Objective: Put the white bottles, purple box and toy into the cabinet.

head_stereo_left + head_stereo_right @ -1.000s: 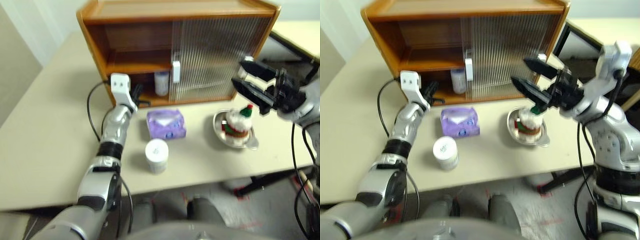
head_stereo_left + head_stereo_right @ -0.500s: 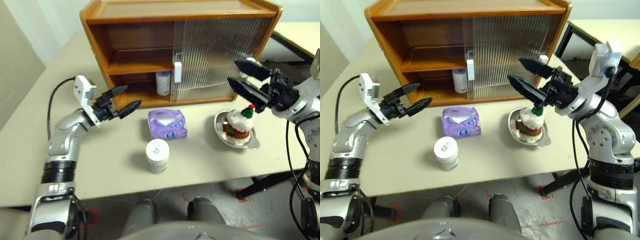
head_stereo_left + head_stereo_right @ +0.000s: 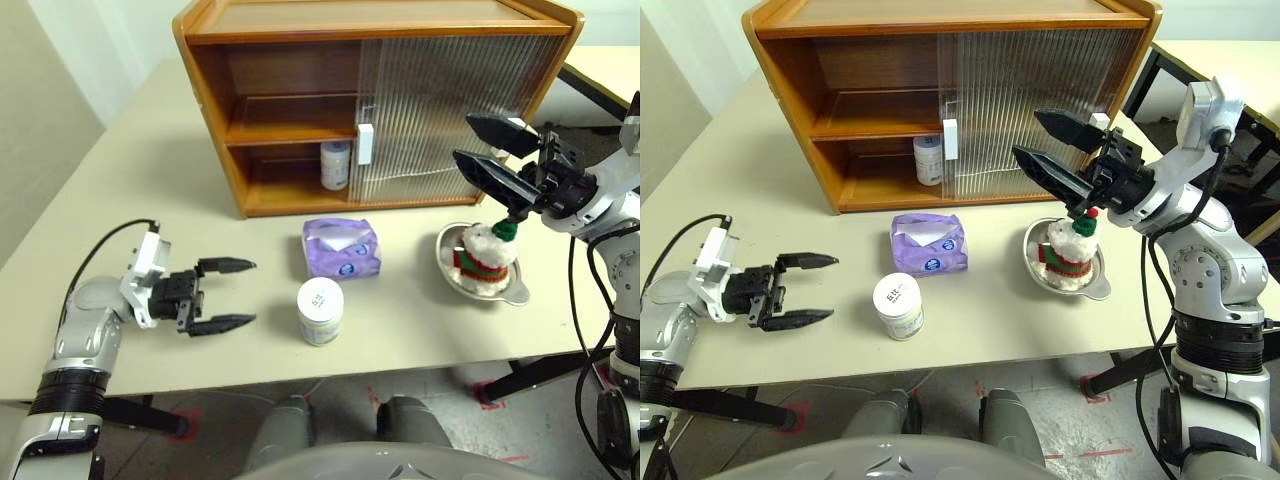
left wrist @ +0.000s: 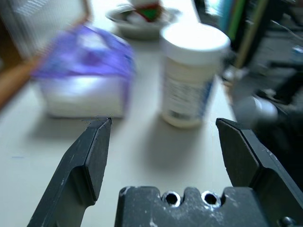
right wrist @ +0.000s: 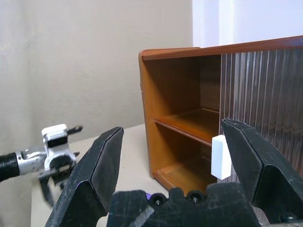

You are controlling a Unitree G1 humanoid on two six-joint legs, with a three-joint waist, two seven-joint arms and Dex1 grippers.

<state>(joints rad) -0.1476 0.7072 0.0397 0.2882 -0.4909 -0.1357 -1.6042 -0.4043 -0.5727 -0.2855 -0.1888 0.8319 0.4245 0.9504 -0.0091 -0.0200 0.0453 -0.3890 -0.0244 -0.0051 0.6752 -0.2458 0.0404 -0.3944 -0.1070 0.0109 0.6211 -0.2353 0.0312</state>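
One white bottle (image 3: 336,164) already sits on the cabinet (image 3: 300,110) lower shelf; second bottle (image 3: 320,310) stands on the table at 6 o'clock of the purple box (image 3: 342,248). Left gripper (image 3: 228,294) is wide, empty, level, facing that bottle: approach straight, centre the body, close below the lid. Right gripper (image 3: 496,150) hangs wide over the toy (image 3: 484,255) in its steel bowl (image 3: 512,290).

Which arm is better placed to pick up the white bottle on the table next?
Left. The left gripper is open, low over the table and aimed at the white bottle. The right gripper hangs open, high above the toy.
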